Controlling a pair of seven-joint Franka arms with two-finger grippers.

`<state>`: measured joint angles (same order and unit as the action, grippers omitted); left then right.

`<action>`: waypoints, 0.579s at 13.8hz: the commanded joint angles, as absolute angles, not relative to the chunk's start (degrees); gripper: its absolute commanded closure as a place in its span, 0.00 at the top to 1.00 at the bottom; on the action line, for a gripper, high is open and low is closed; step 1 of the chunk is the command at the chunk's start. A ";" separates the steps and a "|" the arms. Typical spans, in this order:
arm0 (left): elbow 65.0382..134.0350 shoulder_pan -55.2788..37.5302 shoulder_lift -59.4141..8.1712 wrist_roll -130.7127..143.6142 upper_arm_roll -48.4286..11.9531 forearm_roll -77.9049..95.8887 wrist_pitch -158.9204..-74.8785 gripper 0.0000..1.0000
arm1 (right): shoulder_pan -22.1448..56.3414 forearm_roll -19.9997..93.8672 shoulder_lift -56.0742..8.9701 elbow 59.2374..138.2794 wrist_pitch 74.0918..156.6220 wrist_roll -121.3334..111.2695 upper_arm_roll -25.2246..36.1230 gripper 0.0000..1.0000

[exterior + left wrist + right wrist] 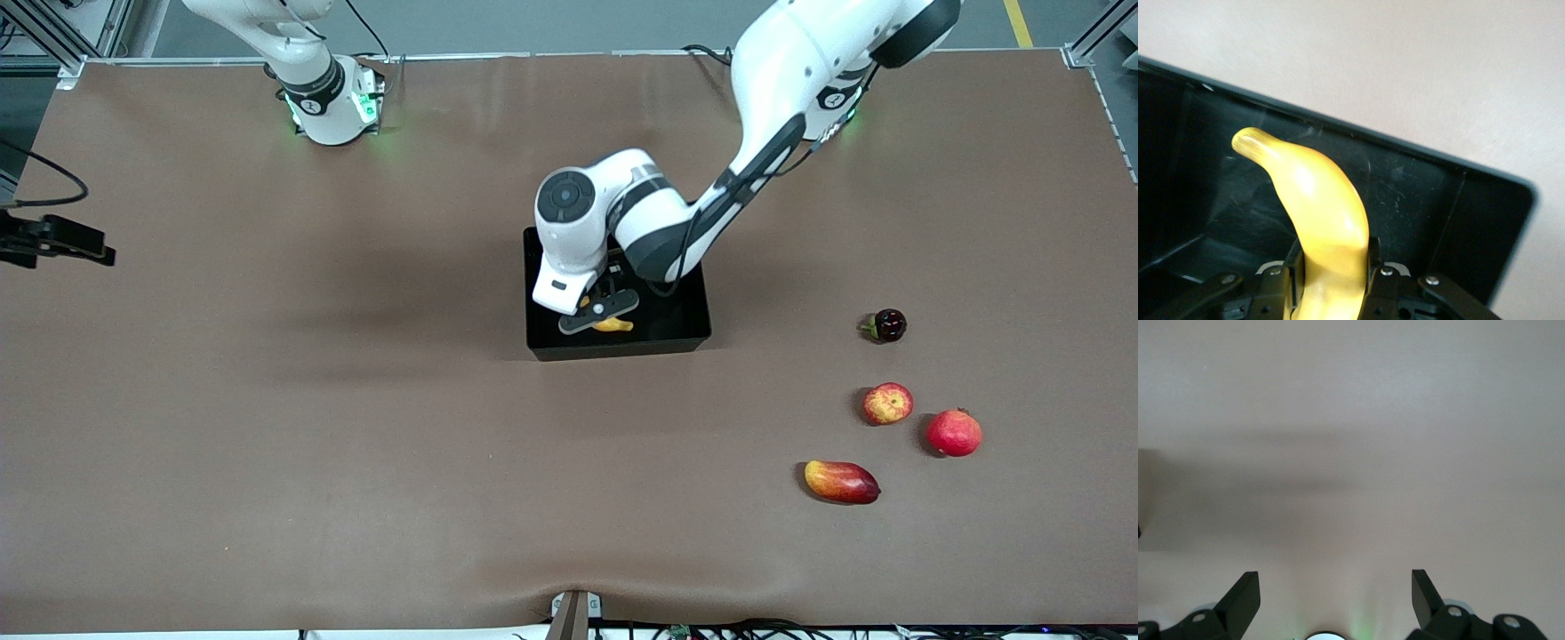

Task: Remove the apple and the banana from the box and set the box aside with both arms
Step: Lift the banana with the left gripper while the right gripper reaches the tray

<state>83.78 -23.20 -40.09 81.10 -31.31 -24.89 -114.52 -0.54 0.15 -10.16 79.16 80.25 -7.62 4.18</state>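
My left gripper [603,311] is raised above the black box [622,347], shut on the yellow banana [613,325]. In the left wrist view the banana [1315,200] sticks out between the fingers [1373,263], over the box floor and toward its wall [1418,173]. I cannot tell whether the banana touches the floor. The small red-yellow apple [888,403] lies on the table toward the left arm's end, nearer the front camera than the box. My right gripper [1333,577] is open and empty over bare table; the right arm is moving.
Near the apple lie a solid-red round fruit [954,433], an oblong red-yellow mango [841,481] and a small dark fruit [887,325]. My black right gripper sticks in at the right arm's end of the table.
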 commanded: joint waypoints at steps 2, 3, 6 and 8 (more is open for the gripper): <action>84.90 -19.36 -32.19 73.70 -32.25 -22.43 -106.90 0.00 | 4.30 7.96 -13.61 79.54 80.59 -6.42 4.31 1.00; 84.99 -17.07 -30.69 69.13 -32.52 -20.67 -104.79 0.00 | 5.61 10.52 -15.19 79.80 81.03 -4.85 4.31 1.00; 85.60 -9.52 -27.26 52.00 -32.52 -19.34 -96.70 0.00 | 14.81 11.95 -18.09 81.29 86.81 12.06 4.31 1.00; 88.40 -5.21 -25.58 43.63 -32.52 -19.42 -96.50 0.00 | 21.33 12.56 -20.47 84.18 91.91 16.86 4.31 1.00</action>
<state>84.50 -8.83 -28.21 50.21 -31.95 -20.45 -96.97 15.54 11.61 -19.10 81.67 88.20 11.48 3.62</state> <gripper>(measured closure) 0.612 0.000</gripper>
